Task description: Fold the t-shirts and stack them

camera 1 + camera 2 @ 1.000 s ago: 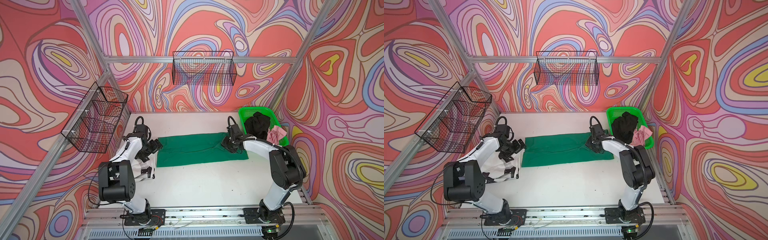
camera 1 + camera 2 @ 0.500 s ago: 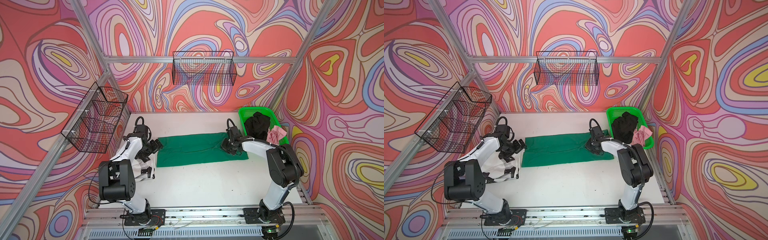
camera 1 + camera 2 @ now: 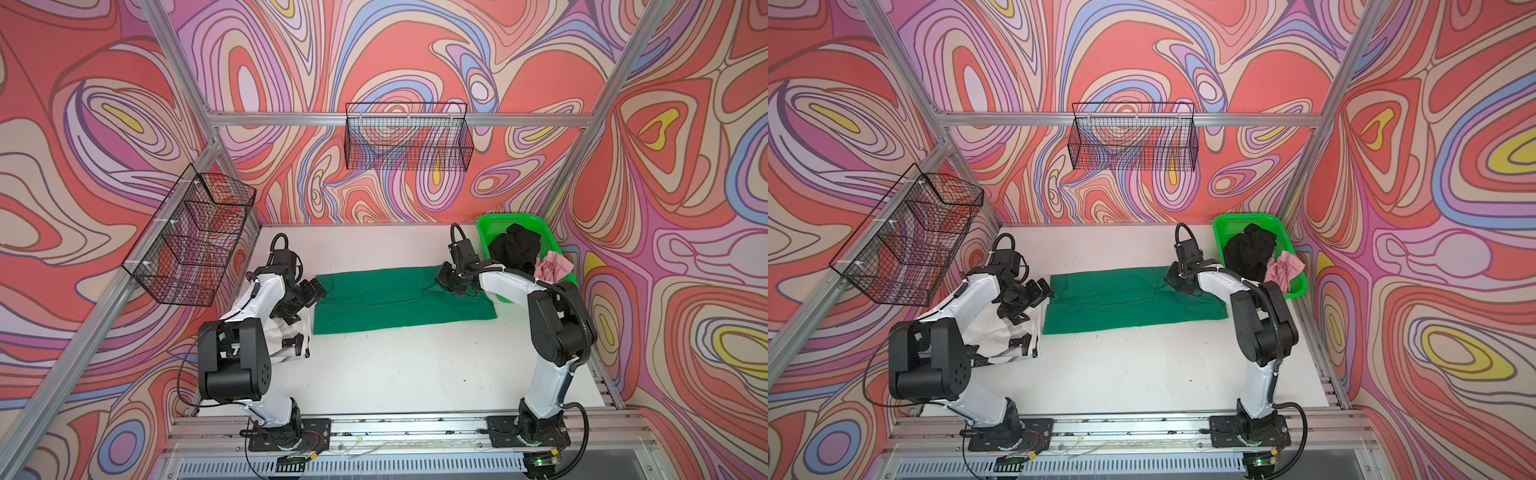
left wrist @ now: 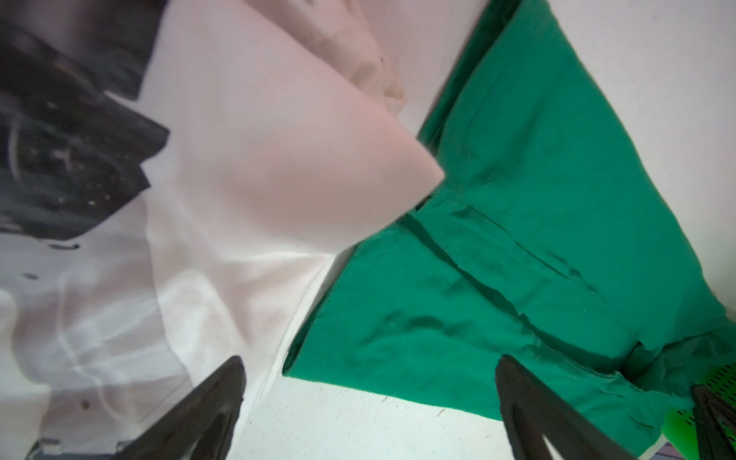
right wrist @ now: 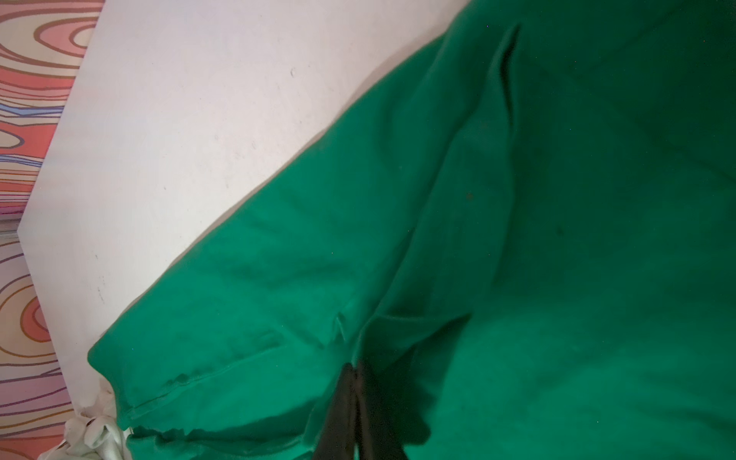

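Working on the dark green t-shirt (image 3: pixel 395 299), spread as a long flat band across the bench (image 3: pixel 395 374), nearer its far edge than its near one. Reaches from close to the left edge almost to the far right corner. Seems already folded lengthwise, judging by the layered hems in the left wrist view. Probably laid crosswise so that each arm can reach one short end.

Pinching it with the right hand (image 3: pixel 448 283) a little in from the far long edge, toward the right end. Jaws closed, with a thin pleat of cloth drawn up to the tips in the right wrist view (image 5: pixel 354 378) and creases running to that spot in both top views. Looks like a grip taken to lift that end over.

Holding the left hand (image 4: pixel 368 378) wide open, low, just off the left short end, gripping nothing. Likely poised to take the near left corner so the band does not twist.

Set aside under the left arm, by the left edge: the white t-shirt with black marks (image 3: pixel 300 330), fairly flat, probably the base of the stack.

Waiting in the green basket (image 3: pixel 494 220) at the far right corner: the black t-shirt (image 3: pixel 515 249), bunched, and the pale pink t-shirt (image 3: pixel 552 268) beside it, at the rim.
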Tool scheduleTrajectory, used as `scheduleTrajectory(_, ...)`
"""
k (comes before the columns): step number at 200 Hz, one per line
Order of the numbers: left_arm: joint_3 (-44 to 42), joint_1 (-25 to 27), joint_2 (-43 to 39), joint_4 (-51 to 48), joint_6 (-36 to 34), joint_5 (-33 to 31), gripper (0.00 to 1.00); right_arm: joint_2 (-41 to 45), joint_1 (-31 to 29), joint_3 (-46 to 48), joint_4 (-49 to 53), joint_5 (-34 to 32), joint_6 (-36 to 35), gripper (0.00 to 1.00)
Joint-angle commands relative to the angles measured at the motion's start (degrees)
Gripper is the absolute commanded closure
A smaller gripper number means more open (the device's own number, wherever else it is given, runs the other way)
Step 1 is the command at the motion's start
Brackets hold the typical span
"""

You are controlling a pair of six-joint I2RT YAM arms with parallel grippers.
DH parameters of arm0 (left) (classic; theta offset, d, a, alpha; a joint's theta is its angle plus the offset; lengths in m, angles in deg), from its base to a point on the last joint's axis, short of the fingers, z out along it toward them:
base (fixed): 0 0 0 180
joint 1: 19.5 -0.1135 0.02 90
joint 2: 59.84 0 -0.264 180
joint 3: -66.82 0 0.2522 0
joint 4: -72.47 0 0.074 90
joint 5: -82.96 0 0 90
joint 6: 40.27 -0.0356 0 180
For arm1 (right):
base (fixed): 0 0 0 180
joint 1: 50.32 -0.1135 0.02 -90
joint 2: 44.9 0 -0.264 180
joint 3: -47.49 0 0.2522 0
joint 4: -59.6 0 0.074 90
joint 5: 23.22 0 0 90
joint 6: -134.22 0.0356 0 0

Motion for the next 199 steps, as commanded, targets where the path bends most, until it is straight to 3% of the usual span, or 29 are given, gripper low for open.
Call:
scheduleTrajectory(1,-0.4,-0.3,1.0,-0.2,-0.6,0.4,0.00,-2.6,-0.4,-3.4,1.1,0.5,-0.8,1.00)
scheduleTrajectory(151,0.0,-0.4,1.7,-0.4,-0.6,0.0,0.00,-17.7,-3.3,-23.5,8.6,0.0,-6.0,1.00)
scheduleTrajectory(199,-0.1,-0.6,1.5,-0.5,-0.7,-0.1,0.00,-16.1,-3.4,-28.4,12.9,-1.0,-9.4,0.56)
